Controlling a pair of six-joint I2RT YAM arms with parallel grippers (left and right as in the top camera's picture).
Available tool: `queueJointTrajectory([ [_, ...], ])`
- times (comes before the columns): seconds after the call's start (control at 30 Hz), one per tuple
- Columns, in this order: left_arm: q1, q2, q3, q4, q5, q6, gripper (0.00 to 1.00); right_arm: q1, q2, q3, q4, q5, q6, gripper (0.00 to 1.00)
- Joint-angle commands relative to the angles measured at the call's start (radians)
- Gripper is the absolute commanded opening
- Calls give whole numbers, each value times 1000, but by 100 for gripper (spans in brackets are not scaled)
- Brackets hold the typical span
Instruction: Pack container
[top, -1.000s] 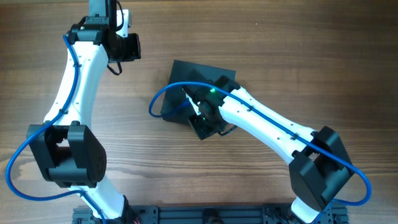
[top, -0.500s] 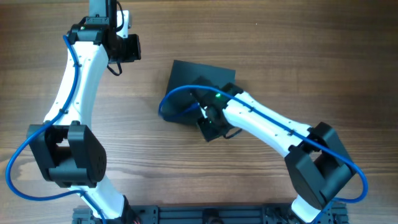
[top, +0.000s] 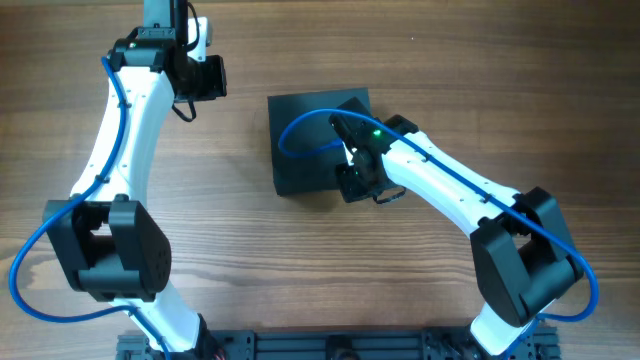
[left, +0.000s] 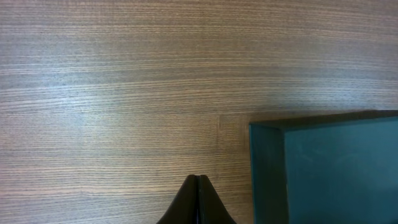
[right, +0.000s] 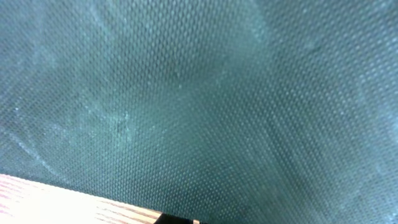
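Left arm (top: 125, 140) stretched far-left, left fingers (left: 189, 211) pressed together. Right arm (top: 450, 195) reached to centre, wrist tipped down; right fingers (right: 177, 220) barely visible.

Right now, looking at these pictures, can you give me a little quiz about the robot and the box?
1. True or false: the left gripper touches the container.
2. Which arm leans over the container? A left, B right, C both.
3. Fill in: the container sits on a ___ table.
Key: 1 false; 2 B, the right arm; 3 wooden.
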Motion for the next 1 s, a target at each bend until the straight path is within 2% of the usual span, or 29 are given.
queueJointTrajectory([
  [0.0,0,10,10,3,19,-9,4,-6,6,-3,6,29,8,5],
  [0.2,0,10,10,2,19,-9,4,-8,6,-3,6,15,8,5],
  [0.27,0,10,10,2,19,-9,5,2,5,-2,-15,-53,-25,6],
  [0.43,0,10,10,1,19,-9,9,50,-26,12,-67,-62,-13,6],
  [0.6,0,10,10,-3,19,-9,9,87,-168,34,-95,-59,6,6],
  [0.67,0,10,10,-9,19,-9,10,84,-236,35,-74,0,51,8],
  [0.73,0,10,10,-17,19,-9,23,66,-298,35,-27,110,103,11],
  [0.77,0,10,10,-17,19,-9,27,50,-327,35,8,150,105,18],
  [0.8,0,9,10,-16,19,-10,33,29,-353,35,47,179,101,43],
  [0.83,0,6,10,-16,19,-10,48,2,-377,37,85,203,97,71],
  [0.87,0,3,10,-15,19,-10,66,-29,-395,43,114,221,94,83],
  [0.9,0,-1,11,-11,19,-9,79,-62,-407,50,135,224,79,94],
  [0.93,1,-6,14,-7,19,-9,92,-111,-417,66,151,223,55,99],
  [0.97,3,-9,21,-2,14,-9,99,-151,-418,82,156,224,34,100],
])
